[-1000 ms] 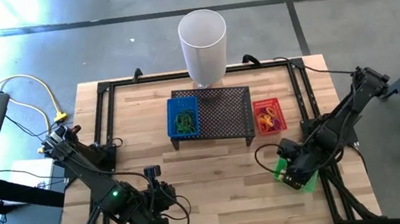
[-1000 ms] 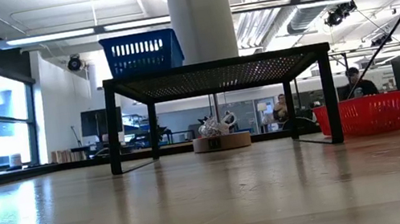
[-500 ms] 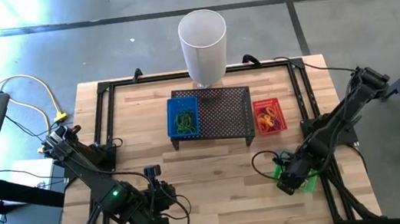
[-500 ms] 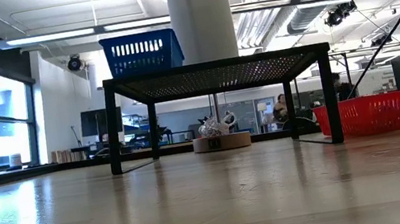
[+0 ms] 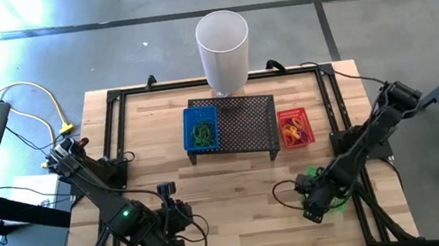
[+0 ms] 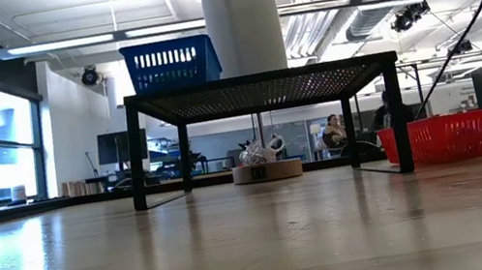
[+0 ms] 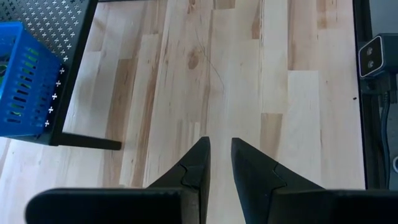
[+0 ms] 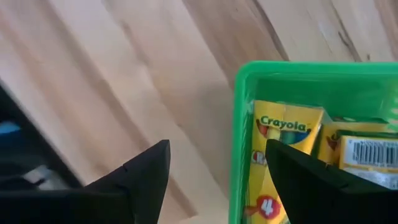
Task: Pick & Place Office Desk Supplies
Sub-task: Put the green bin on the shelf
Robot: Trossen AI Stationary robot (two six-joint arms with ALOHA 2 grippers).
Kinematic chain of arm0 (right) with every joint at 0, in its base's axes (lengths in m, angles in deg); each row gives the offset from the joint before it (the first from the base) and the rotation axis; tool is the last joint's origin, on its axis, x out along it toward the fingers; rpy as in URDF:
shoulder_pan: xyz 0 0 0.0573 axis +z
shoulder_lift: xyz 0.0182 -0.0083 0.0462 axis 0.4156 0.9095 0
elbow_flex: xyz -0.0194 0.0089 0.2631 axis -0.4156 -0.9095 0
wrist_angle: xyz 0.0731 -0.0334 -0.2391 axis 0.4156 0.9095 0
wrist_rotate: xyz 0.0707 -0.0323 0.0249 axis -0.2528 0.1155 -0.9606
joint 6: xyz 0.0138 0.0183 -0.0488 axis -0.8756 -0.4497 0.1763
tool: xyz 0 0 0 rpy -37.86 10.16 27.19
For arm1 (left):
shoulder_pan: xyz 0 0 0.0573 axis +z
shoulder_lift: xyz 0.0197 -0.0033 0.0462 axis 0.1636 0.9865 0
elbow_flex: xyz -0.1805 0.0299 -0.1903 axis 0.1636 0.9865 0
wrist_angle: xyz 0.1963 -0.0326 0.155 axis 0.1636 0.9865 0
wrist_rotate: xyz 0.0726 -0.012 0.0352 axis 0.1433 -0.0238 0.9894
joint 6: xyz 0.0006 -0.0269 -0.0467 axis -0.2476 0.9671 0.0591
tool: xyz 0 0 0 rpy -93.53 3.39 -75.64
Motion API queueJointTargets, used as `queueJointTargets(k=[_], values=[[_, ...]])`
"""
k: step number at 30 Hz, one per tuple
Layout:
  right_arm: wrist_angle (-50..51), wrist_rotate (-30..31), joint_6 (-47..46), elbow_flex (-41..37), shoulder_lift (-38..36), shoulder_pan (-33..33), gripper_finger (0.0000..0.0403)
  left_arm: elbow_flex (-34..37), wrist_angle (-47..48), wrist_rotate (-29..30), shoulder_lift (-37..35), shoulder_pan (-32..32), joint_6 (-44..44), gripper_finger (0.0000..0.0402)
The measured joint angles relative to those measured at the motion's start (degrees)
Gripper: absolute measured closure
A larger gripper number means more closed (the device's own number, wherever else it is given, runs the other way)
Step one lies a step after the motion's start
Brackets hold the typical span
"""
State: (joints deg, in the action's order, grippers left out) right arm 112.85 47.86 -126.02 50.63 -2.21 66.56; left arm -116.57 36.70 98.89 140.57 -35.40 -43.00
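A green basket near the table's right front holds yellow Crayola boxes; in the high view the basket lies partly under my right arm. My right gripper hangs open just above it, pointing down. One finger stands outside the basket's wall and the other over the boxes. I see no touch. My left gripper waits above bare wood at the front left, fingers nearly together with nothing between them.
A black mesh stand at mid-table carries a blue basket with green loops. A red basket with orange and red pieces sits to its right. A tall white cylinder stands behind. Bare wood lies across the table's front middle.
My right gripper has sunk toward the green basket and drifted a little toward the table's near edge. Its arm has dropped into the upper right corner of the low view. The basket has stayed in place.
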Motion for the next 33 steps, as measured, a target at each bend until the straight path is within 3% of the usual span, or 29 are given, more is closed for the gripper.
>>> queueJointTargets(k=[14,19,25,28,33], values=[[1.26,-1.01,2.25,0.0,7.04,-0.48,0.0165,0.33,0.66,0.05,0.02,0.07,0.0,0.0343],[1.33,-3.51,3.27,0.0,7.04,-0.94,0.0236,0.33,0.94,0.23,0.02,0.07,0.0,0.0343],[1.64,-8.23,4.53,0.24,7.01,-0.9,0.0383,0.33,1.21,0.92,0.02,0.07,-0.02,0.0343],[4.66,-8.13,4.74,2.82,6.95,-0.35,0.0397,0.33,1.27,1.95,0.02,0.07,-0.04,0.0343],[17.79,-5.08,6.48,13.47,6.95,0.99,0.0399,0.33,1.25,1.95,0.02,0.07,-0.04,0.0343]])
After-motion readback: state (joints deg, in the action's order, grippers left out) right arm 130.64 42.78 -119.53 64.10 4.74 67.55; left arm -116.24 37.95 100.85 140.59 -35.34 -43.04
